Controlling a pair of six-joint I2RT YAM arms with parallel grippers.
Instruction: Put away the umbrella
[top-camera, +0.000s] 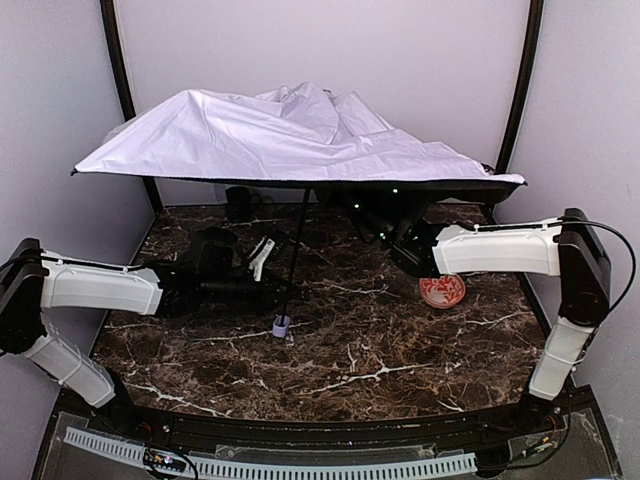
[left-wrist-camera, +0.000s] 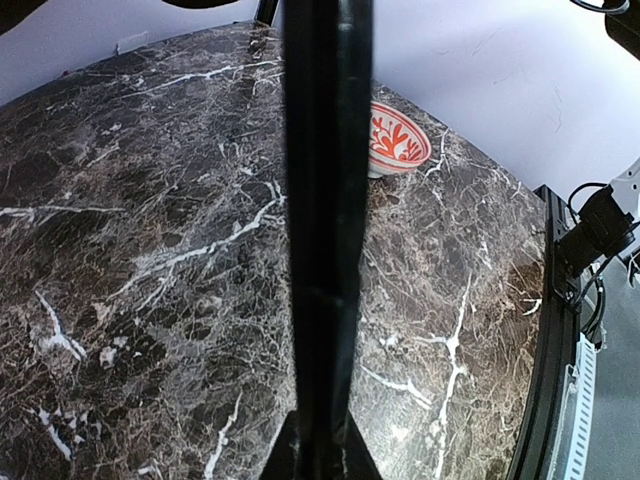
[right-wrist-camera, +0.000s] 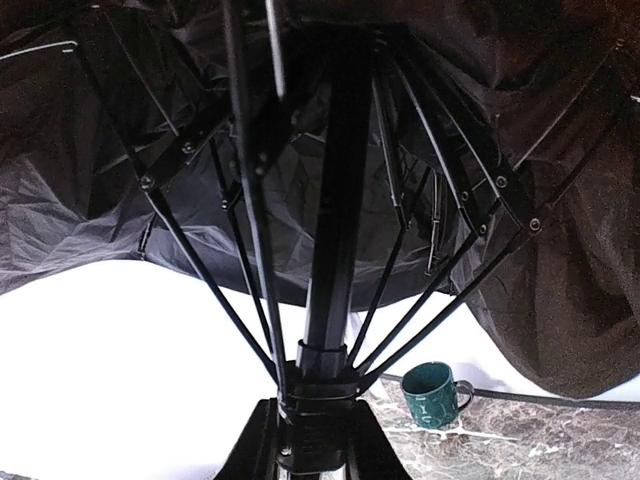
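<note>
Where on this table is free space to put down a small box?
Bare: the table's near strip, along the front edge, and the patch between the umbrella handle and the red bowl. Crowded: the back, under the canopy, around the shaft and mug.

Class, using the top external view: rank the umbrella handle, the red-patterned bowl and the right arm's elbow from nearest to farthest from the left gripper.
From the left gripper, shut on the umbrella shaft:
1. umbrella handle: just below it, at the shaft's foot.
2. red-patterned bowl: well off to its right.
3. right arm's elbow: beyond the bowl, at the far right edge.
</note>
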